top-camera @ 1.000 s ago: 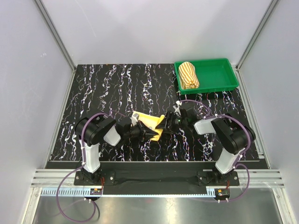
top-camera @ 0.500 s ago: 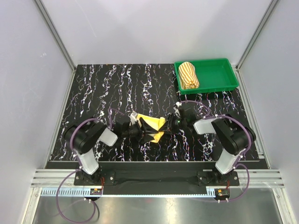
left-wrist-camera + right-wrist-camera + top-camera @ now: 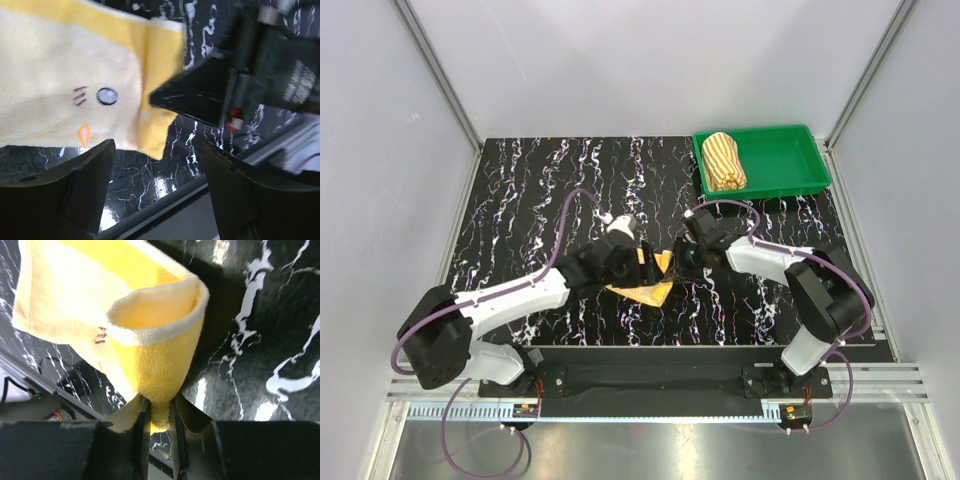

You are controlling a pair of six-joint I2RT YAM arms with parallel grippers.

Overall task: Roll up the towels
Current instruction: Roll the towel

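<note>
The yellow towel (image 3: 650, 291) lies partly folded on the black marbled table (image 3: 540, 190), between my two grippers. In the left wrist view it is pale yellow (image 3: 65, 75) with a small drawn face and a darker yellow fold. My left gripper (image 3: 640, 262) hovers over it, open (image 3: 156, 147), with nothing between its fingers. My right gripper (image 3: 680, 266) is shut (image 3: 160, 412) on a curled-up edge of the yellow towel (image 3: 160, 340), lifting it into a loop. The striped towel (image 3: 724, 160) lies rolled in the green tray (image 3: 790, 160).
The green tray stands at the table's back right corner. A dark rail (image 3: 650, 352) runs along the near table edge, just beyond the towel's corner in the left wrist view. Grey walls enclose the table.
My left gripper has opened and let go of the yellow towel, and its arm has lifted the gripper. My right gripper has shut on the towel's edge.
</note>
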